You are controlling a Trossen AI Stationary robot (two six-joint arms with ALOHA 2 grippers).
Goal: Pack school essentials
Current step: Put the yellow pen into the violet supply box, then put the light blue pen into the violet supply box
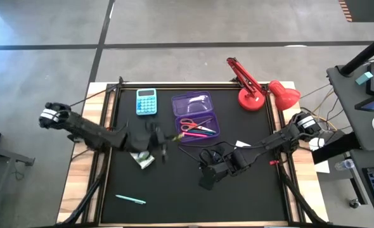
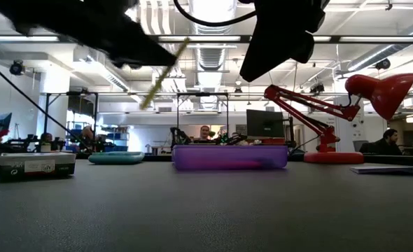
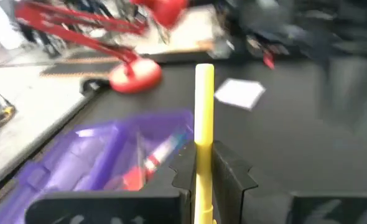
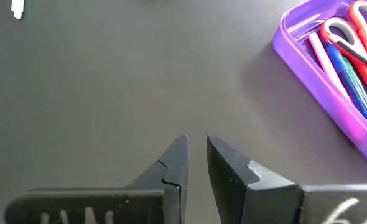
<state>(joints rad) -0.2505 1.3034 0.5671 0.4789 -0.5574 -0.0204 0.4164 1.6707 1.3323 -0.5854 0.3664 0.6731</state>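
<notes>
one yellow pen (image 3: 203, 112) in left gripper (image 3: 202, 171), beside purple case (image 1: 196, 116)

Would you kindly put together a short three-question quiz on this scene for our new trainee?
1. True or false: the left gripper is shut on the yellow pen.
2. Which item lies inside the purple case? A) red-handled scissors B) calculator C) teal pen
3. Fill in: the red desk lamp stands on the table's far ____ corner in the high view.

Key: 1 true; 2 A; 3 right.
</notes>
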